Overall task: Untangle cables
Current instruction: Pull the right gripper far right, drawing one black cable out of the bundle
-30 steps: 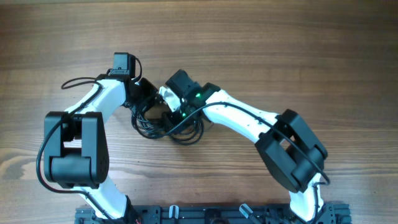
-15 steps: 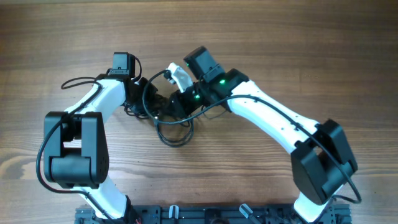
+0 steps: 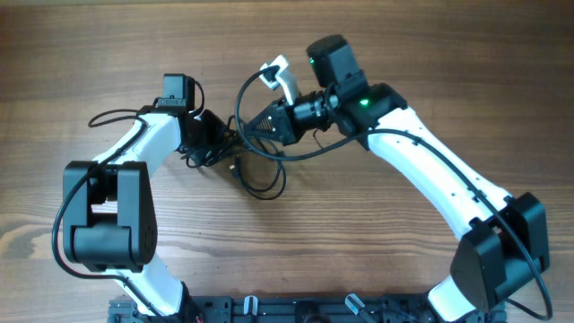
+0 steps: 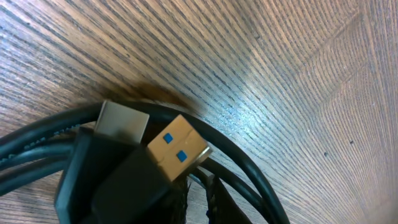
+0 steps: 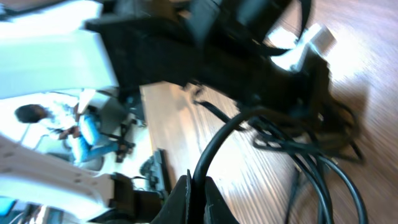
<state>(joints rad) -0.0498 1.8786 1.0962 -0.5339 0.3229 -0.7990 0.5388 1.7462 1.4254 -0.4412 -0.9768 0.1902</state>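
The white-and-black left gripper [image 3: 208,136] is clamped on the thin black flexible cables [image 3: 229,151]. Their tangle rests on the brown wooden table [image 3: 404,54], touching that gripper's right side. Farther right, the right gripper [image 3: 258,127] has its jaws together, pinching one strand.

We see the white left arm [image 3: 148,144] bent inward with its black left gripper [image 3: 215,144] held low, its fingers hidden from us, while the white right arm [image 3: 421,166] stretches far forward, its black right gripper [image 3: 256,128] pinched tight on a thin black cable [image 5: 214,146].
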